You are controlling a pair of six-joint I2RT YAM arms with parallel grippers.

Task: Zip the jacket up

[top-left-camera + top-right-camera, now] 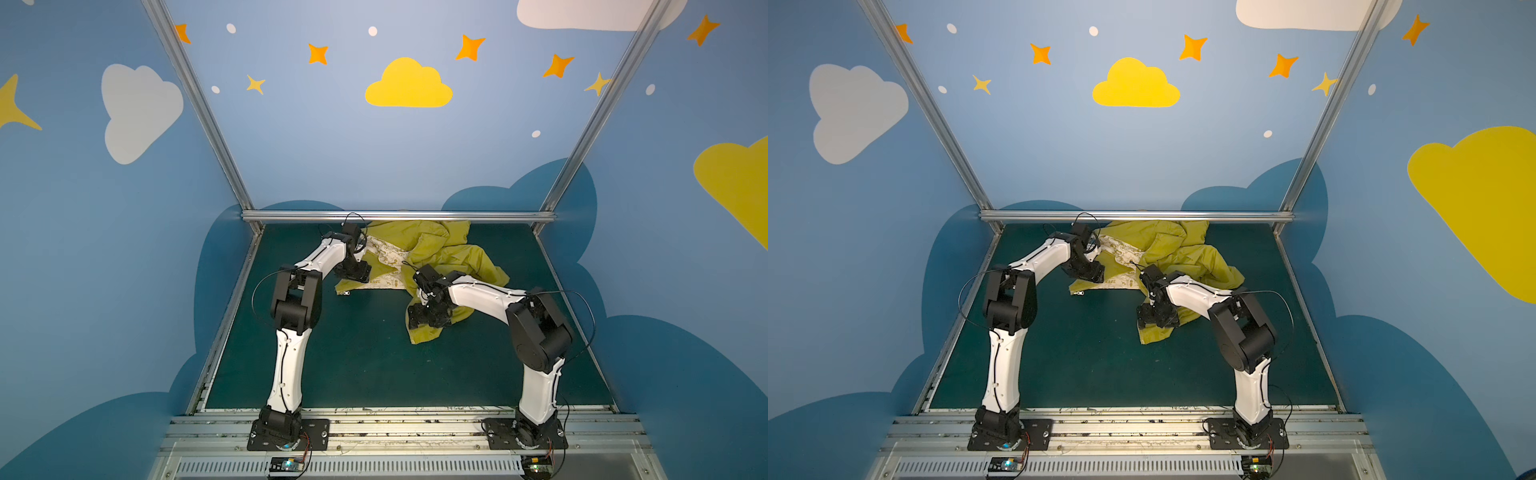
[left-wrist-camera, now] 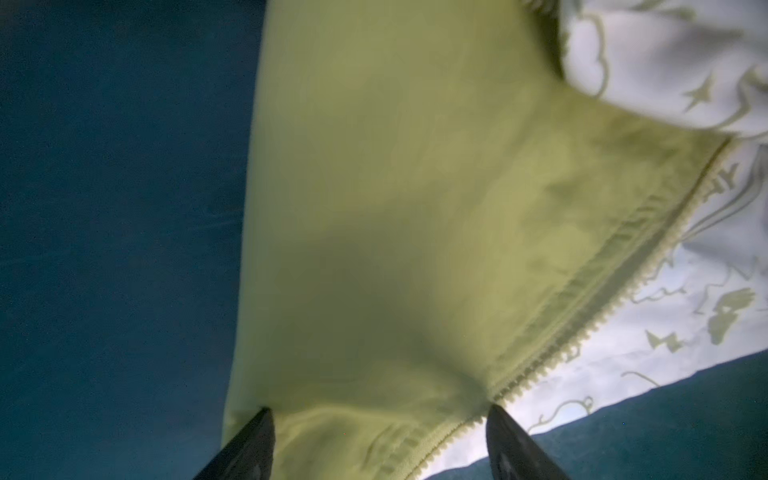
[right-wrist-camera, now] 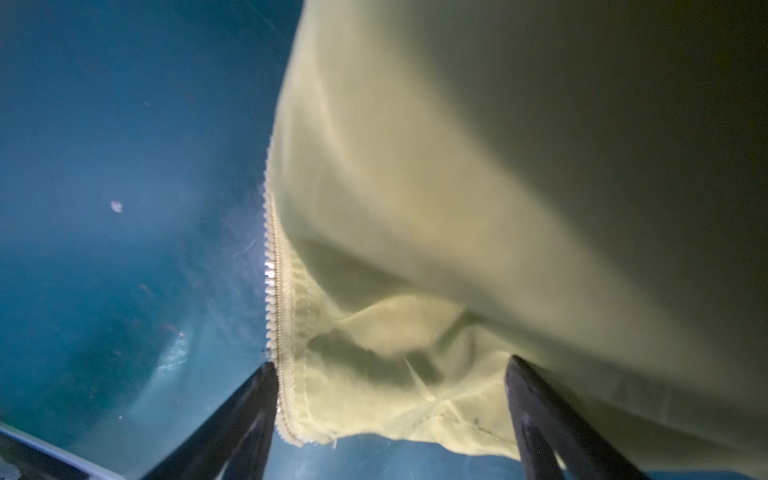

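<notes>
You are at the alignment step: the left gripper (image 2: 382, 440) and the right gripper (image 3: 390, 399) stand spread over the jacket (image 1: 440, 249) beside its zipper (image 3: 272, 291). Next, pinch both bottom ends and join them.

In both top views we see bright, even overhead light, almost no shadow on the table (image 1: 374, 365), and wide-angle bending toward the upper corners. Both wrist views are dimmer and soft: the jacket (image 2: 395, 187) is blurred near the lens and shaded at centre, and the zipper teeth (image 3: 270, 270) catch a small glint.
</notes>
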